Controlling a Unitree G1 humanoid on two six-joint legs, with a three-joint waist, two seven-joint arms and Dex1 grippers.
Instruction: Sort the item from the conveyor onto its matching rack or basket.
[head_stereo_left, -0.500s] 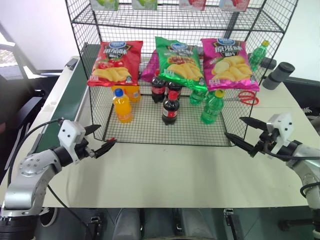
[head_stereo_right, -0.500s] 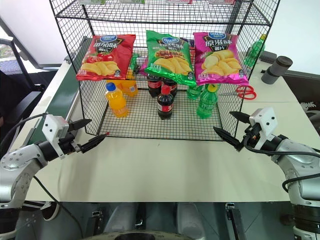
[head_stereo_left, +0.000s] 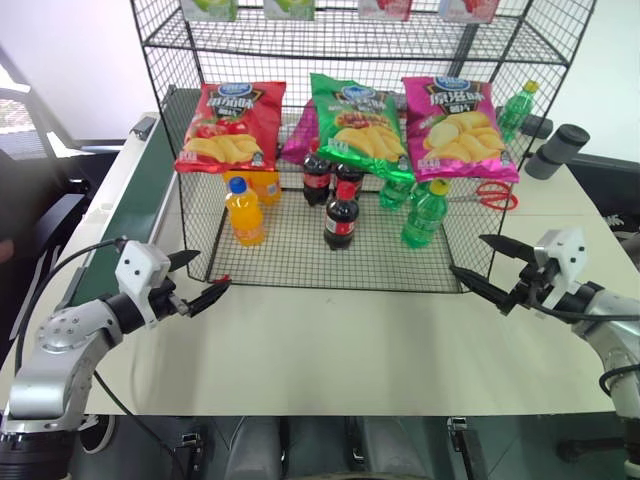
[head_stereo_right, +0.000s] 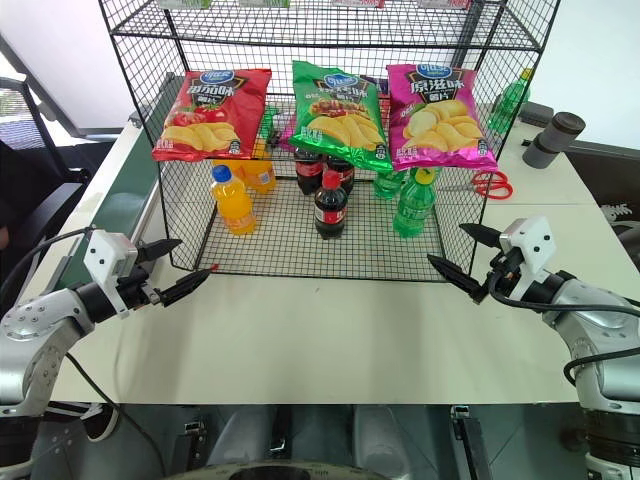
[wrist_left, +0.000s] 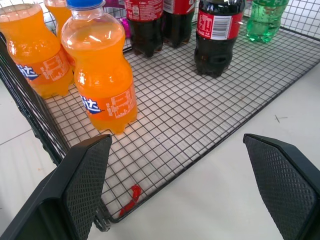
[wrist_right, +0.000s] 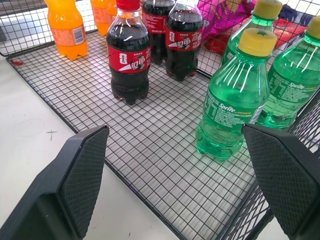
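Note:
A small cola bottle (head_stereo_left: 341, 222) with a red cap and red label stands upright on the grid floor of the black wire rack (head_stereo_left: 300, 272), in front of two more cola bottles (head_stereo_left: 330, 178). It also shows in both wrist views (wrist_left: 217, 35) (wrist_right: 129, 60). My left gripper (head_stereo_left: 212, 269) hangs open and empty over the table at the rack's front left corner. My right gripper (head_stereo_left: 467, 253) hangs open and empty at the front right corner. The dark green conveyor (head_stereo_left: 140, 190) runs along the rack's left side, and the stretch I see carries nothing.
Orange-drink bottles (head_stereo_left: 245, 212) stand in the rack on the left, green bottles (head_stereo_left: 424, 214) on the right. Three chip bags (head_stereo_left: 360, 125) hang above them. Red scissors (head_stereo_left: 492, 195) and a grey cylinder (head_stereo_left: 556, 150) lie on the table to the right of the rack. Pale tabletop (head_stereo_left: 340, 340) lies in front of the rack.

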